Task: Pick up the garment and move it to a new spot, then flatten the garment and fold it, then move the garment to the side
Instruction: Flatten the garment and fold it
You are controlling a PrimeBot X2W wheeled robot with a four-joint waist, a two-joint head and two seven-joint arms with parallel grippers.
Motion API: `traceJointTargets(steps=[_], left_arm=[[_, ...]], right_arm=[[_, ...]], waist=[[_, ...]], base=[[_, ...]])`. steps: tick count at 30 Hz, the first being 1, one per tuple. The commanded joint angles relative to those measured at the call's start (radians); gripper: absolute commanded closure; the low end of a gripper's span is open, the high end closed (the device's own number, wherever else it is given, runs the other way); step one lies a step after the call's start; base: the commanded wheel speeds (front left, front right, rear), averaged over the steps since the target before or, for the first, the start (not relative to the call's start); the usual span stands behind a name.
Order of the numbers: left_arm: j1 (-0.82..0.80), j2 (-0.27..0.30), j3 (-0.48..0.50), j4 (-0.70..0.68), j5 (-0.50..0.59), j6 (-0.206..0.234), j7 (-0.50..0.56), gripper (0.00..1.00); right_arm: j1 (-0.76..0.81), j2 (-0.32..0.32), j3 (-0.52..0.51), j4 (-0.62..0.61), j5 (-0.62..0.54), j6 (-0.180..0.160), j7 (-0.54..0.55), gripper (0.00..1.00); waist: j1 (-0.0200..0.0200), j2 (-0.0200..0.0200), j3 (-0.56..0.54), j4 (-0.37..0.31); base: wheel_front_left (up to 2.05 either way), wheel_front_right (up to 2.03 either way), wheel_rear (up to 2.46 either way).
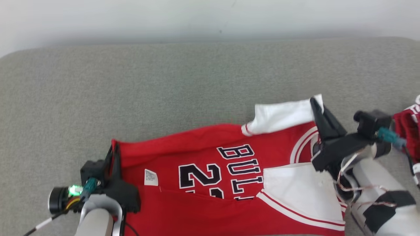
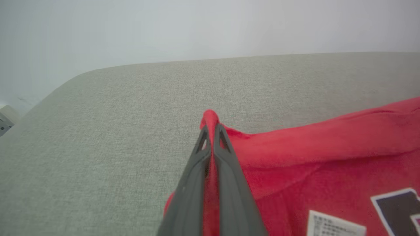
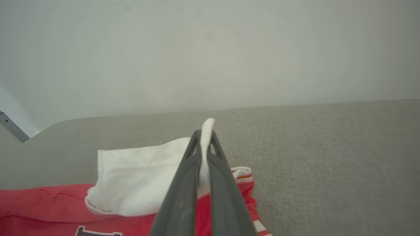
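Observation:
A red basketball jersey (image 1: 203,170) with white sleeves and dark lettering lies across the near part of a grey cushioned surface (image 1: 164,85). My left gripper (image 1: 114,147) is shut on the jersey's red hem corner (image 2: 210,119), which pokes out past the fingertips (image 2: 205,137). My right gripper (image 1: 316,104) is shut on the white sleeve edge (image 3: 207,126) near the shoulder. The white sleeve (image 1: 282,116) drapes leftward from that grip and shows as a white flap (image 3: 137,177) in the right wrist view. A white care label (image 1: 151,177) shows on the red fabric (image 2: 328,157).
Another red and white garment (image 1: 408,131) lies at the far right edge, behind my right wrist. A pale wall (image 1: 210,16) runs behind the surface. The surface's rounded back-left corner (image 2: 75,78) shows in the left wrist view.

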Motion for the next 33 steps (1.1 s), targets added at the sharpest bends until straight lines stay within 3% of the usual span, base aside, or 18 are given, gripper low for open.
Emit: traceJointTargets(steps=[1,18,30,32,33], left_arm=[[0.037,0.001,0.015,-0.013,0.01,-0.004,-0.003,1.0],[0.241,-0.019,0.119,-0.037,0.048,-0.04,-0.003,1.0],[0.31,-0.036,0.164,-0.1,0.105,-0.054,-0.003,1.0],[0.322,-0.04,0.168,-0.114,0.119,-0.048,-0.003,0.69],[0.332,-0.043,0.167,-0.117,0.128,-0.045,-0.003,0.38]], right_arm=[[0.038,0.017,-0.008,-0.015,0.005,-0.003,-0.004,1.0],[0.27,0.137,-0.076,-0.017,0.008,-0.003,-0.004,1.0],[0.33,0.176,-0.119,-0.002,-0.018,-0.003,-0.004,1.0],[0.334,0.182,-0.125,0.008,-0.018,-0.003,-0.004,1.0],[0.338,0.184,-0.124,0.016,-0.015,-0.003,-0.004,0.59]], waist=[[0.0002,0.0001,-0.034,-0.036],[0.0002,0.0001,-0.148,-0.089],[0.0002,0.0001,-0.164,-0.112],[0.0002,0.0001,-0.164,-0.11],[0.0002,0.0001,-0.165,-0.109]], base=[[0.0,0.0,0.0],[0.0,0.0,0.0],[0.0,0.0,0.0],[0.0,0.0,0.0],[0.0,0.0,0.0]])
